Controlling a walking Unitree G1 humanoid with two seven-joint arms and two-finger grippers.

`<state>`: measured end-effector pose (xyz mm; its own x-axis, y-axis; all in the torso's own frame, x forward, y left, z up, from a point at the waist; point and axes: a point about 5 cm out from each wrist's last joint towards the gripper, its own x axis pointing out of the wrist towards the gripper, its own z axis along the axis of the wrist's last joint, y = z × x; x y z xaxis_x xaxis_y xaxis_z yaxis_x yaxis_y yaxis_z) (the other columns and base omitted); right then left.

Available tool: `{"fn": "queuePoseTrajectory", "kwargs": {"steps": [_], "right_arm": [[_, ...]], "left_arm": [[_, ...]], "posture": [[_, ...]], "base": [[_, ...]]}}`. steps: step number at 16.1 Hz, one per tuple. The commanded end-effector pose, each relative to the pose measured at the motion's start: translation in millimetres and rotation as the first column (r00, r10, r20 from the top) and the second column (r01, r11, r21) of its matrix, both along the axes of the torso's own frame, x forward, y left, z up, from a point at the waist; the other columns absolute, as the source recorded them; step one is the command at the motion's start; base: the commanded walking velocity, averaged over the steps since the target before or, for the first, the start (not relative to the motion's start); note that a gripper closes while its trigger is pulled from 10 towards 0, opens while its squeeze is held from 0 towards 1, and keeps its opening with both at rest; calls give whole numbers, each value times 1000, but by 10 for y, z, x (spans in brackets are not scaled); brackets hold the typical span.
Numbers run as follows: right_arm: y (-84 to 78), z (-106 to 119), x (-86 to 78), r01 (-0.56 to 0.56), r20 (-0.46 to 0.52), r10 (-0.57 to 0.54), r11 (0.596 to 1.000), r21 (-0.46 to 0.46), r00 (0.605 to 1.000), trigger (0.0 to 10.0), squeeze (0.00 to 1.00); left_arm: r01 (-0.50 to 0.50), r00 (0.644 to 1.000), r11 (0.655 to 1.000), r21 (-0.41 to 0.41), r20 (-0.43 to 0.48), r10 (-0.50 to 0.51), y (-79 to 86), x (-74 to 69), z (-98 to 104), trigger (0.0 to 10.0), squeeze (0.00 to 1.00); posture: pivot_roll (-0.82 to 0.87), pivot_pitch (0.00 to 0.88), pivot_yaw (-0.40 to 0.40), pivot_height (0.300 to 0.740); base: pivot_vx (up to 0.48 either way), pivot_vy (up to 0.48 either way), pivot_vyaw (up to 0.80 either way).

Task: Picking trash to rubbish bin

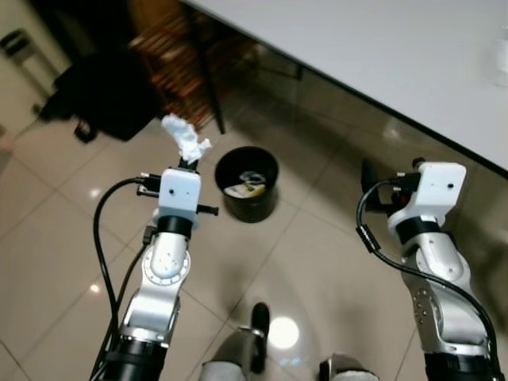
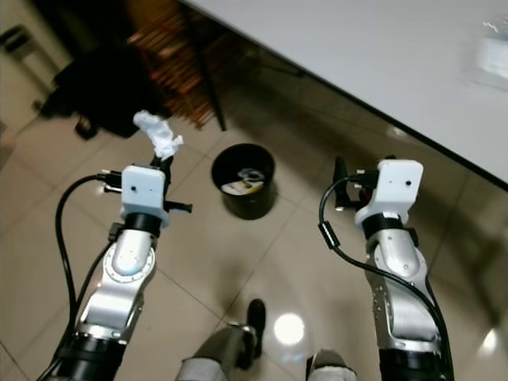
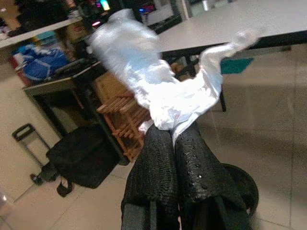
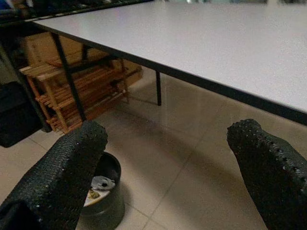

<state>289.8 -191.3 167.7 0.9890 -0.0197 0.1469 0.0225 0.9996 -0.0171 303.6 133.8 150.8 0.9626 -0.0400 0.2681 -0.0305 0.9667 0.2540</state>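
Holding one tissue, left gripper; one bin.

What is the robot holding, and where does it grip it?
The left claw pinches a crumpled white tissue by its lower end. The right claw is open, holding nothing.

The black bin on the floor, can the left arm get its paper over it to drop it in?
Probably yes. The left gripper holds the crumpled paper just beside the open bin, with bare floor between.
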Motion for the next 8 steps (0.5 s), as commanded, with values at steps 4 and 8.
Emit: {"fn": "queuePoseTrajectory", "kwargs": {"steps": [4,8], "right_arm": [[75,-60,-9,-46,-33,46,999,29,998,10000,0],[68,-82,-9,-46,-51,47,999,22,998,10000,0]], "left_arm": [[-8,1000,1000,-5,-26,8,32,-17,-53,10000,0],[1,998,999,-49,-58,-4,30,-13,-89,10000,0]], "posture": [[-37,278,124,740],[-38,282,123,740]], "base": [[0,0,200],[0,0,0]]}}
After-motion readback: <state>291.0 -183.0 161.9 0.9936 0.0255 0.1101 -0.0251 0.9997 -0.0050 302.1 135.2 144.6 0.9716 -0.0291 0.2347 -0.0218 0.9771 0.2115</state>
